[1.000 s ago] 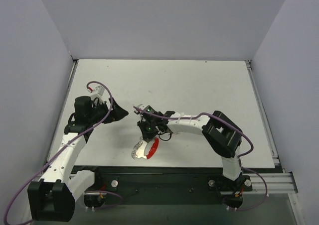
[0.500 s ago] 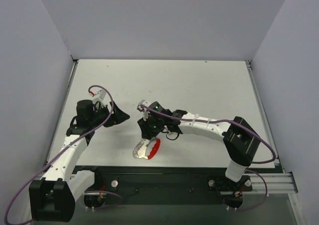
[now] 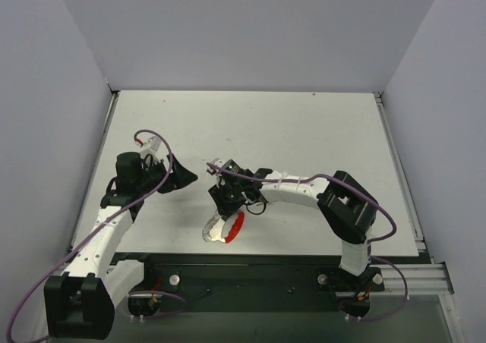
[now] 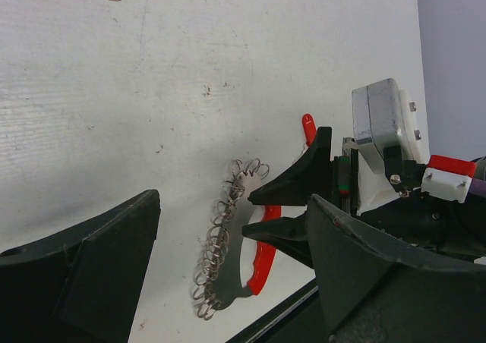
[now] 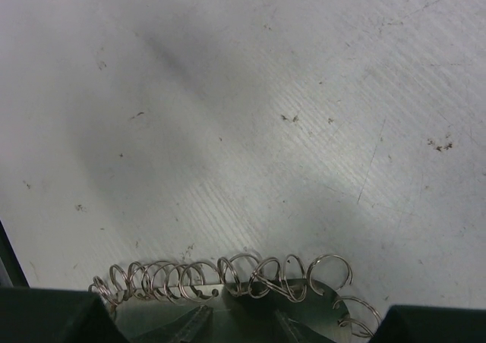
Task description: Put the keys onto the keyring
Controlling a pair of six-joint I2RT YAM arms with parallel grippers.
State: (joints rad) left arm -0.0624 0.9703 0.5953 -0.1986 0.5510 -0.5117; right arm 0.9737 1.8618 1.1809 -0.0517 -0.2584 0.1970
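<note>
Closest to the arm bases lies the keyring, flat on the table near its front edge. A row of silver wire rings runs down one side of it and the curved red band down the other. Nothing lifts it.

Directly over the keyring's far end hangs the right gripper, pointed down. Its fingers are partly apart, with the red band showing in the gap. They seem clear of the band, so it has hold of nothing that can be seen. That stance would suit either a release or lining up for a pinch; which one cannot be told. The red-headed key can be picked out beyond that gripper.

Further from the keyring, off to its left, the left gripper hangs spread wide and empty. It is turned toward the keyring, probably to give its camera a view while leaving the other arm room.
</note>
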